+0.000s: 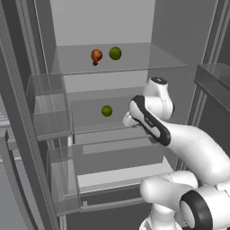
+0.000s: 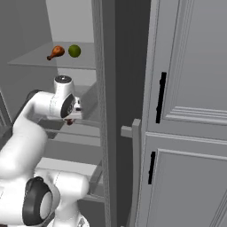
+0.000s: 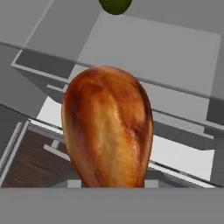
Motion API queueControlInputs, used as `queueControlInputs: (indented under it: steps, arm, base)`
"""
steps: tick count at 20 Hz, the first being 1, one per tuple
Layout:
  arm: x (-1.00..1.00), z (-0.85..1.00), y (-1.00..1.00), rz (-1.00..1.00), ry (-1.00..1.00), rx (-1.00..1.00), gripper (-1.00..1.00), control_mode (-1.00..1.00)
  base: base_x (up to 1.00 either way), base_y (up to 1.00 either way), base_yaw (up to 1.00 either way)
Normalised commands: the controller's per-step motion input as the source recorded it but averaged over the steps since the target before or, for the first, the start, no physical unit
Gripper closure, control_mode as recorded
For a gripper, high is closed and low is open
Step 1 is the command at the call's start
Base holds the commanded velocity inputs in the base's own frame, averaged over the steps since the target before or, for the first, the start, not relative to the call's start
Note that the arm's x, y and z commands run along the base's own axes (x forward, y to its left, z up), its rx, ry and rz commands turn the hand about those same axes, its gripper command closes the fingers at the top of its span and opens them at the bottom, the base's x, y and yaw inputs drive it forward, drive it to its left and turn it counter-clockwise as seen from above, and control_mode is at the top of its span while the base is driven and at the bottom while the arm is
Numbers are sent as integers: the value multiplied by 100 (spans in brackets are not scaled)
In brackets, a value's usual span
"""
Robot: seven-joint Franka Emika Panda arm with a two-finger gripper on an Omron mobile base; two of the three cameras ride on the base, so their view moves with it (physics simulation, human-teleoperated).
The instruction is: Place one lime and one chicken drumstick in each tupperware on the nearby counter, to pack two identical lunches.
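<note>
A browned chicken drumstick [image 3: 107, 127] looms close in the hand view, and my gripper [image 2: 71, 117] is shut on it inside the open fridge, level with the middle shelf. Its fingertips show on either side of the meat. A bit of the held drumstick [image 2: 68, 120] peeks out below the hand. On the upper glass shelf lie another chicken drumstick [image 1: 95, 55] and a lime [image 1: 115, 53] side by side. A second lime [image 1: 106, 110] rests on the middle shelf, left of my hand. The tupperware and the counter are out of view.
Clear door bins [image 1: 49, 108] hang on the fridge door at the left. Glass shelves [image 1: 134, 63] and a drawer [image 1: 121, 179] lie around and below my arm. The fridge's side wall [image 2: 106, 88] and grey cabinet doors [image 2: 190, 80] with black handles stand to the right.
</note>
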Motion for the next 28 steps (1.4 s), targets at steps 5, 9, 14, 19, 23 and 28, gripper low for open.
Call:
queueControlInputs:
  steps: [5,9,14,19,23,28]
  arm:
    - [-92,15,-8,0,0,0,100,-100]
    - [-50,0,0,0,-1,0,100,100]
    - [0,0,0,0,0,0,100,100]
    - [0,0,0,0,0,0,100,100]
    - [0,0,0,0,0,0,100,100]
    - [0,0,0,0,0,0,100,100]
  base:
    - [0,0,0]
    - [-50,0,0]
    - [-100,19,2]
    - [-99,74,8]
    - [-72,99,12]
    - [-22,100,19]
